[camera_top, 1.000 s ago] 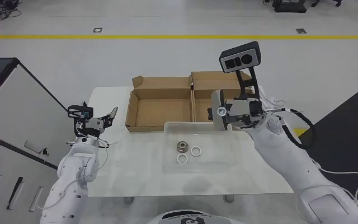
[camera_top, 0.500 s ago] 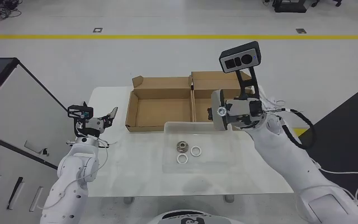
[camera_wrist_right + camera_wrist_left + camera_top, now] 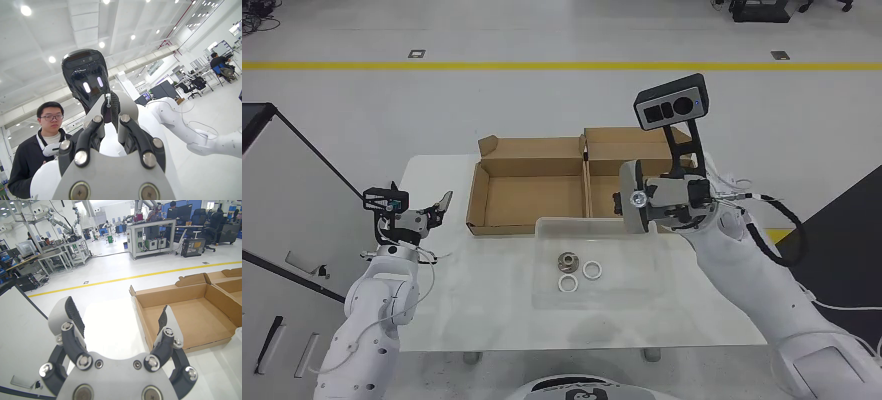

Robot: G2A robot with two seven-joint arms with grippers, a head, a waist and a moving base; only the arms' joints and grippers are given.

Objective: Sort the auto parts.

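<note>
While its two padded fingers were pressed together on a small silvery metal part [image 3: 108,100], the right gripper [image 3: 109,103] was turned upward, away from the white table [image 3: 482,300]. The part looked like a short threaded or coiled stem. Its long axis seemed to run along the fingers, with one end poking out at the tips. In the top view the gripper hung above the far right corner of a clear plastic tray [image 3: 627,285], just on the near side of the right-hand brown cardboard box [image 3: 602,195].

That box lay directly beyond the raised gripper, and the left-hand brown cardboard box [image 3: 527,200] sat touching it, farther to the left. In my judgement the next move turned on this: the right box was the closer drop, a short reach away from the robot, while the left box called for a sideways carry. Either way the wrist would have to roll over so the tips faced down before letting go.

Inside the tray lay a dark grey toothed round part [image 3: 565,263], with a white ring [image 3: 593,269] just to its right and a second white ring [image 3: 568,284] just nearer. All three were not yet sorted, down and to the left of the right gripper.

At the left edge of the table the left gripper [image 3: 121,315] had its fingers spread wide, holding nothing, beside the left box.
</note>
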